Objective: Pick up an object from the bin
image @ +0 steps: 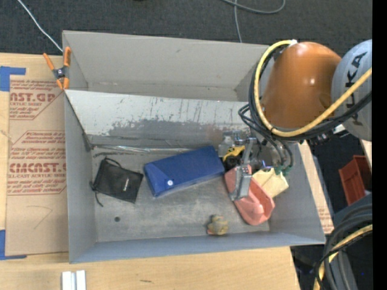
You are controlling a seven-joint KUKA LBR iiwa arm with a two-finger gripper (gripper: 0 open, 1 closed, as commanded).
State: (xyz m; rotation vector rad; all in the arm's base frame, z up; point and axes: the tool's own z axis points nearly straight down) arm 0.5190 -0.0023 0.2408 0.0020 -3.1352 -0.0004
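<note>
The jaws sit low at the bin's right side, at the pink soft lump between the cream block and the blue box. I cannot tell their spread. Nothing looks lifted yet, so gripping and raising remain.

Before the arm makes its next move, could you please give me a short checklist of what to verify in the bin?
1. Gripper over a target: ok, above the pink soft thing at the bin's right end.
2. Anything held: cannot tell.
3. Target free of neighbours: not ok, cream block touches it, blue box lies close.
4. Black pouch and brown lump out of the way: ok.
5. Room to the right bin wall: cannot tell.
</note>
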